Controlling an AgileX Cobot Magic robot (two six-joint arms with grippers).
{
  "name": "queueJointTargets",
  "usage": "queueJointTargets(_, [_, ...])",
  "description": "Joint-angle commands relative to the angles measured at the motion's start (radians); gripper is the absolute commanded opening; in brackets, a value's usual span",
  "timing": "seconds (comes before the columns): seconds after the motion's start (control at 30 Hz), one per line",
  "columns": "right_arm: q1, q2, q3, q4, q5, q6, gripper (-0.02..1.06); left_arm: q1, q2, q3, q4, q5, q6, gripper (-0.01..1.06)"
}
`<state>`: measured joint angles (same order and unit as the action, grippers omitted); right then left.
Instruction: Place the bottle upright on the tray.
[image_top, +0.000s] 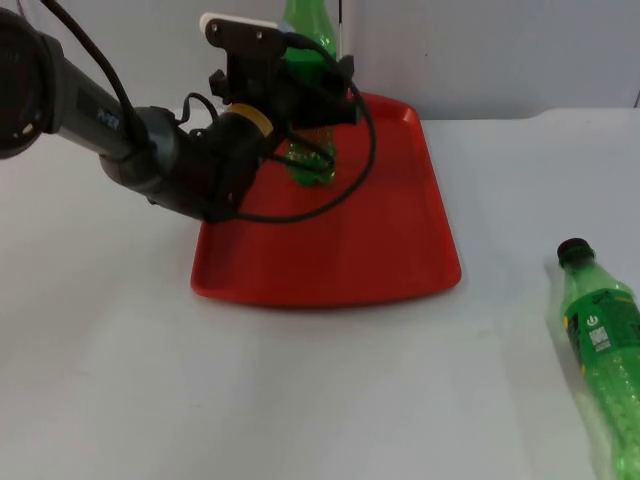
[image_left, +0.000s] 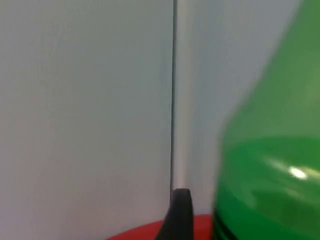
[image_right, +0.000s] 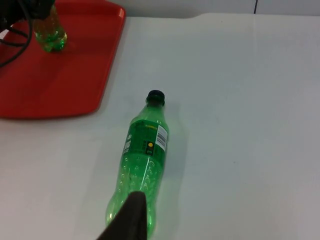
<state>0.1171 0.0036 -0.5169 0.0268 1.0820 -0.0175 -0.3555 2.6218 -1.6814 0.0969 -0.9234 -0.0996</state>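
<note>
A green plastic bottle (image_top: 306, 163) stands upright at the back of the red tray (image_top: 350, 250). My left gripper (image_top: 325, 95) is at the bottle's upper body, open, and hides its middle. In the left wrist view the bottle (image_left: 270, 190) looms close, and a small gap separates it from the one black fingertip (image_left: 179, 215). A second green bottle (image_top: 605, 350) with a black cap lies on its side on the white table at the right. My right gripper (image_right: 131, 220) hovers high up in front of that lying bottle (image_right: 142, 155), at its base end.
The grey partition wall (image_top: 500, 50) rises directly behind the tray. The right wrist view takes in the tray (image_right: 55, 80) and the upright bottle (image_right: 49, 35) beyond the lying one. White table top (image_top: 150, 380) stretches in front of the tray.
</note>
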Motion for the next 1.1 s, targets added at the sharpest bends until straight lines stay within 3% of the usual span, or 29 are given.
queueJointTargets(0.0, [-0.009, -0.004, 0.002, -0.002, -0.004, -0.004, 1.05, -0.003, 0.001, 0.000, 0.008, 0.006, -0.010, 0.74])
queueJointTargets(0.5, [-0.009, -0.004, 0.002, -0.002, -0.004, -0.004, 1.05, -0.003, 0.001, 0.000, 0.008, 0.006, -0.010, 0.74])
queueJointTargets(0.57, [-0.009, -0.004, 0.002, -0.002, -0.004, -0.004, 1.05, -0.003, 0.001, 0.000, 0.008, 0.006, -0.010, 0.82])
queueJointTargets(0.63, [-0.009, -0.004, 0.002, -0.002, -0.004, -0.004, 1.05, -0.003, 0.001, 0.000, 0.008, 0.006, -0.010, 1.00])
queueJointTargets(0.7, [-0.009, -0.004, 0.002, -0.002, -0.004, -0.004, 1.05, -0.003, 0.001, 0.000, 0.008, 0.006, -0.010, 1.05])
queueJointTargets(0.9, [-0.009, -0.004, 0.002, -0.002, -0.004, -0.004, 1.05, -0.003, 0.001, 0.000, 0.043, 0.006, -0.010, 1.05])
queueJointTargets(1.07, [-0.009, -0.004, 0.002, -0.002, -0.004, -0.004, 1.05, -0.003, -0.008, 0.000, 0.080, 0.066, -0.010, 1.05])
